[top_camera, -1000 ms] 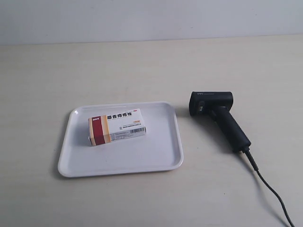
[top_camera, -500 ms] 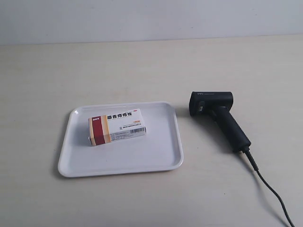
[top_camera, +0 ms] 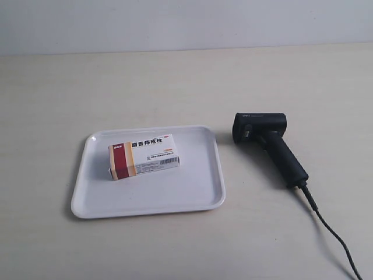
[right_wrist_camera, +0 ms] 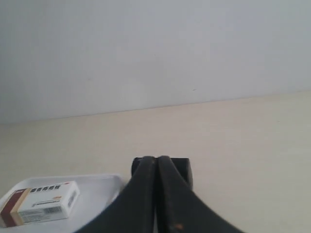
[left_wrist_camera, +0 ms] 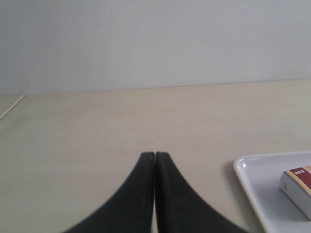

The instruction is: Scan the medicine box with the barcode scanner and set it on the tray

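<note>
medicine box [top_camera: 143, 156]: lies flat inside the tray, toward its far half, red and orange bands at the end away from the scanner; printed face up.
tray [top_camera: 198, 192]: white, flat on the pale table [top_camera: 175, 81].
barcode scanner [top_camera: 268, 146]: on its side on the table just beside the tray, apart from it; its cable [top_camera: 332, 233] trails off from the handle's end.
left gripper [left_wrist_camera: 154, 156]: fingers pressed together, holding nothing, over bare table beside the tray's corner.
right gripper [right_wrist_camera: 156, 159]: fingers pressed together, empty, with the scanner's head just beyond its tips.
</note>
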